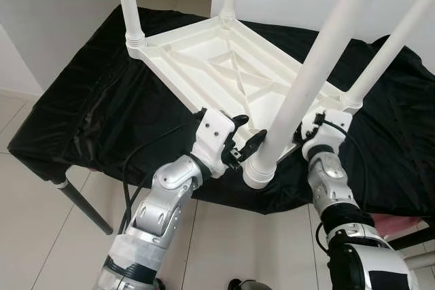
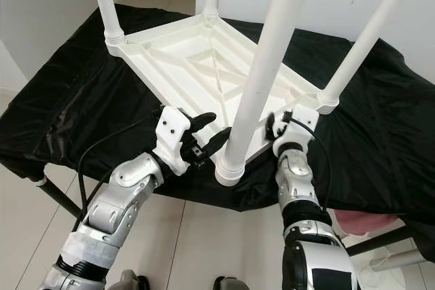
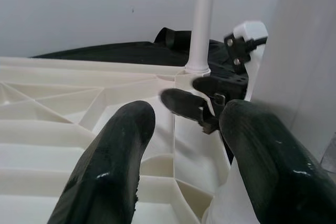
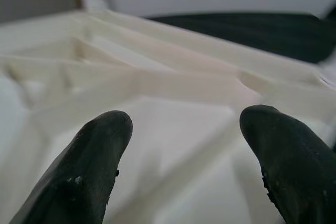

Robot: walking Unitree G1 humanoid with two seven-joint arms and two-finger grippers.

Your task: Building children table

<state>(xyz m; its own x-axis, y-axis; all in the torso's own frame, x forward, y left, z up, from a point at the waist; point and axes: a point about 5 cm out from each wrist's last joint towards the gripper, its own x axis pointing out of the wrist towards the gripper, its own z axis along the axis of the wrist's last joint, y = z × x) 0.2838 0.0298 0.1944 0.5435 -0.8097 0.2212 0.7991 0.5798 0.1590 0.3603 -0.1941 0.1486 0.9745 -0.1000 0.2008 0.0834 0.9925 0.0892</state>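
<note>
The white plastic children's table (image 1: 224, 66) lies upside down on the black-draped worktop (image 1: 88, 113), its ribbed underside up and four legs standing in the corner sockets. The nearest leg (image 1: 299, 93) rises from the corner that juts toward the robot, close to the worktop's front edge. The left tool (image 1: 243, 142) sits just beside that leg's base, fingers parted with nothing between them; the right tool (image 2: 277, 125) is at the tabletop's rim on the other side of the same leg, its fingers (image 4: 94, 161) also spread and holding nothing. The risk I see is that a sideways nudge on this leg could tip it in its socket if it isn't fully seated, or slide the whole light table on the slick cloth. There's little room here: the near corner is almost at the drop to the tiled floor (image 1: 224, 242), while open cloth lies to either side.
</note>
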